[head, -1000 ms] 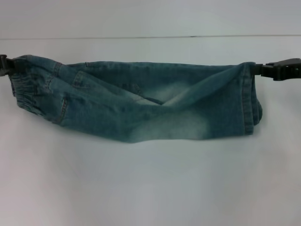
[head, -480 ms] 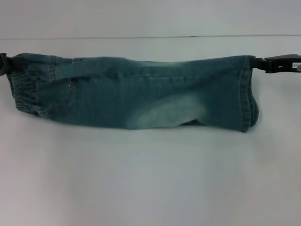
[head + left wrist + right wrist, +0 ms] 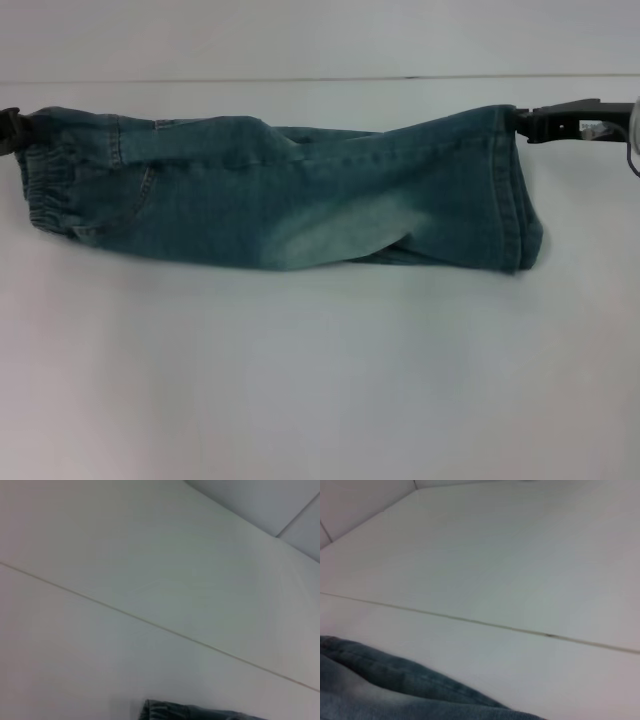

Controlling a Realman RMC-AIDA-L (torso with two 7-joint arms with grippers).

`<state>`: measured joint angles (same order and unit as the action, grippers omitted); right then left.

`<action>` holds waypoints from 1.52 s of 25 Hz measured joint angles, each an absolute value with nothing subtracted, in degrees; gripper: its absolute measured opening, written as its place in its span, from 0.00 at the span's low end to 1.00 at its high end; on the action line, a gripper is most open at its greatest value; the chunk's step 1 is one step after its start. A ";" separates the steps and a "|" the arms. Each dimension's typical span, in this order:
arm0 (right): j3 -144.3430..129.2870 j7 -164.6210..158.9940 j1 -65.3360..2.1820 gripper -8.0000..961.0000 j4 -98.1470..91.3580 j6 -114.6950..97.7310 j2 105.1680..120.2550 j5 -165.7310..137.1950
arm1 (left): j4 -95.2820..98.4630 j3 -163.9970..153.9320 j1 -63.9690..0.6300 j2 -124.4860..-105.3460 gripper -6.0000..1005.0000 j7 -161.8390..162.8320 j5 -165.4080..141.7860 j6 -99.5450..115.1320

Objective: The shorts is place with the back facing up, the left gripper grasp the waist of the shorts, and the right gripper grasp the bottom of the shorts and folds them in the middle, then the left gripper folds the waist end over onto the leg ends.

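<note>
Denim shorts (image 3: 290, 195) stretched across upper half of head frame, folded lengthwise, lying on white surface (image 3: 320, 380). Waist of the shorts (image 3: 48, 185), gathered elastic, at far left edge; leg ends (image 3: 515, 200) at right, hems stacked. Left gripper (image 3: 10, 128) at left edge, mostly cropped, touching the upper waist corner; jaws look closed on denim there, only partly visible. Right gripper (image 3: 522, 122) at upper right, jaws pinched on top corner of hem. Wrist views: only a strip of denim at bottom edge plus bare surface, own fingers not visible. Cloth soft, limp, sagging between the two held corners, pale faded patch mid-span. Medium weight, not slippery, not fragile; layers likely to slide apart if let go. Best hold judged: waist corner through both layers, for carrying over onto leg ends. First fold looks done; waist-over-legs fold not yet done.
</note>
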<state>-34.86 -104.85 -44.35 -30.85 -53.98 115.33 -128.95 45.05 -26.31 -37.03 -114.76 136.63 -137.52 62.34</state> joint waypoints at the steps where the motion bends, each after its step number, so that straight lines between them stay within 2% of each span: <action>1: -34.95 -104.65 -44.58 0.01 -30.77 -53.07 115.52 -128.95 | 45.03 -26.32 -37.04 -114.95 0.09 136.38 -137.46 61.85; 19: -36.51 -101.58 -45.53 0.01 -28.67 -44.59 117.25 -128.82 | 41.83 -26.94 -37.61 -116.17 0.09 131.10 -131.62 54.40; 33: -37.01 -100.01 -47.34 0.06 -27.18 -41.25 118.57 -128.80 | 39.77 -26.96 -37.56 -116.86 0.09 127.28 -128.03 51.00; 35: -37.08 -100.02 -47.47 0.07 -27.18 -41.25 118.61 -128.81 | 39.35 -26.98 -37.53 -116.89 0.17 127.27 -128.19 50.86; 38: -37.10 -100.01 -47.54 0.20 -27.12 -41.25 118.67 -128.82 | 38.88 -26.99 -37.33 -116.78 0.29 127.00 -128.16 50.78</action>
<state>-37.10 -100.01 -47.54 -27.12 -41.25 118.67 -128.82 38.88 -26.99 -37.33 -116.78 127.00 -128.16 50.78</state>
